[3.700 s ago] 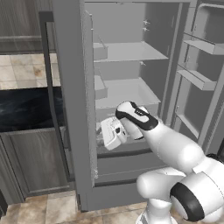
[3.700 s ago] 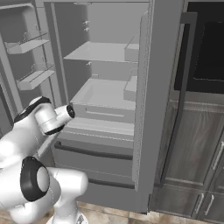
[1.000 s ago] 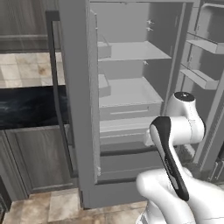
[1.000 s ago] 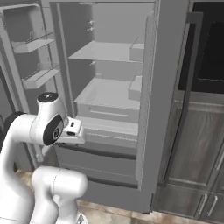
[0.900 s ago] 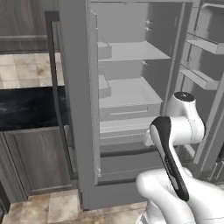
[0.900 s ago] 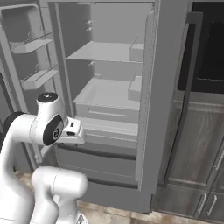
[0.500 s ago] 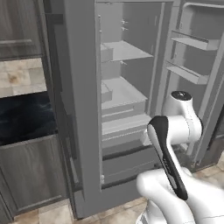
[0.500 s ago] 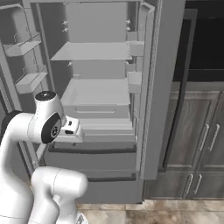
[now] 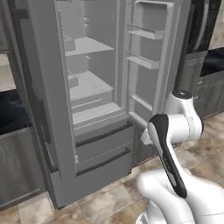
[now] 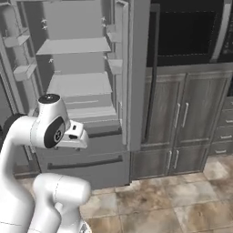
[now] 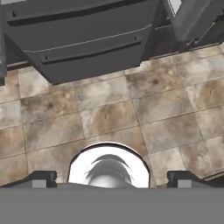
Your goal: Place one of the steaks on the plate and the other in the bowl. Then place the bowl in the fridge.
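Fridge (image 9: 87,109): doors open, shelves bare; view has swung right of it. Gripper (image 11: 109,177): released, empty, aimed at floor; bowl undelivered.

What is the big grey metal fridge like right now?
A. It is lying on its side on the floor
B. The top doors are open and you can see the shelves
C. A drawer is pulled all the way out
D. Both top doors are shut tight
B. The tall grey metal fridge stands upright with its upper doors swung open, so the pale inner shelves show, while the drawers below sit pushed in.
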Controlling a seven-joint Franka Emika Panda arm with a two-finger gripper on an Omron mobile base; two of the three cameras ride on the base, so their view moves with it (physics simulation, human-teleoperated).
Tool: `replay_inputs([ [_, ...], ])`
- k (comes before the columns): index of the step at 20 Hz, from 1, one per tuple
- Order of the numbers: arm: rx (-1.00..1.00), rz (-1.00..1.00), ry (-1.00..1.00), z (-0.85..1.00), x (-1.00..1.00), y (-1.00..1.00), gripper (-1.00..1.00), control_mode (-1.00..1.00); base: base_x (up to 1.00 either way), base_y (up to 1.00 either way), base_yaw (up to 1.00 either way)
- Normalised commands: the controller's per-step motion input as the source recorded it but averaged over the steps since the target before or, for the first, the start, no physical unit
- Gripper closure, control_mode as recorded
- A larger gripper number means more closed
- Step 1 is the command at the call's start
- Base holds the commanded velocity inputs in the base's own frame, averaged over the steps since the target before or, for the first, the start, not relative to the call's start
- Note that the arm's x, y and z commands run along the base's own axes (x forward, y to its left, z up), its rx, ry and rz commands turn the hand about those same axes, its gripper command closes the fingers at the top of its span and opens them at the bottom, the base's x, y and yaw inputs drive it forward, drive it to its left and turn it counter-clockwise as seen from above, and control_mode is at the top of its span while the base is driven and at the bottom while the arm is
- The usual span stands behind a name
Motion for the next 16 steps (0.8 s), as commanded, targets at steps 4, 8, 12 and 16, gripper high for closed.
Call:
replay_inputs([
  [4,0.00,0.00,0.00,0.00,0.00,0.00,-1.00,1.00,-0.95,0.00,-0.03],
  [8,0.00,0.00,0.00,0.00,0.00,0.00,-1.00,1.00,-0.82,0.00,0.04],
  [12,0.00,0.00,0.00,0.00,0.00,0.00,-1.00,1.00,-0.74,0.35,0.25],
  [16,0.00,0.00,0.00,0.00,0.00,0.00,-1.00,1.00,-0.44,0.52,0.56],
])
